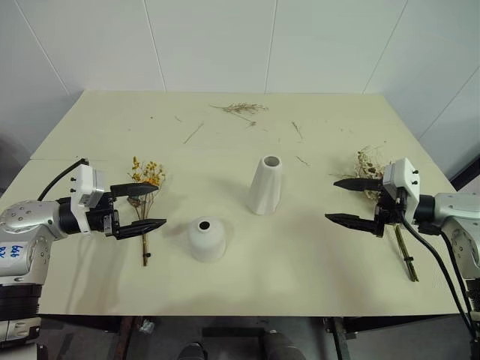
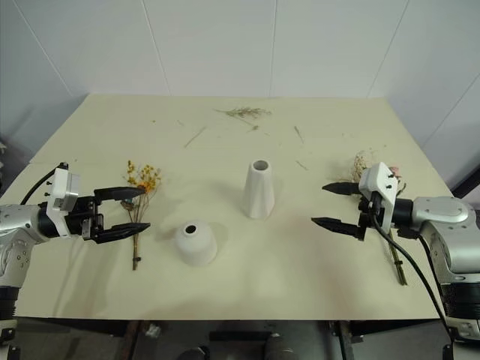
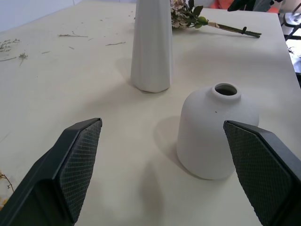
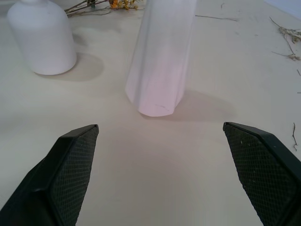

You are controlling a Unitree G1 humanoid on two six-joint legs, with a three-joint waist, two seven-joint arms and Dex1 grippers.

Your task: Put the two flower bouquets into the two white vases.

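A sparse bouquet of yellow-orange blossoms point(image 1: 148, 177) lies flat on the table's left side, its thin stems running toward the front edge. My left gripper point(image 1: 161, 203) hovers over those stems, open and empty. The squat white vase point(image 1: 207, 238) stands just right of it, and the taller cone vase point(image 1: 265, 185) is at the centre. The fuller cream-pink bouquet point(image 1: 367, 165) lies at the right, partly hidden behind my right gripper point(image 1: 330, 199), which is open, holds nothing and points at the tall vase point(image 4: 162, 56). The left wrist view shows the squat vase point(image 3: 217, 132) between the fingers.
Loose dry twigs point(image 1: 241, 109) and small scraps are scattered over the far half of the cream table point(image 1: 300, 277). White wall panels rise behind it. The front edge runs well clear of both grippers.
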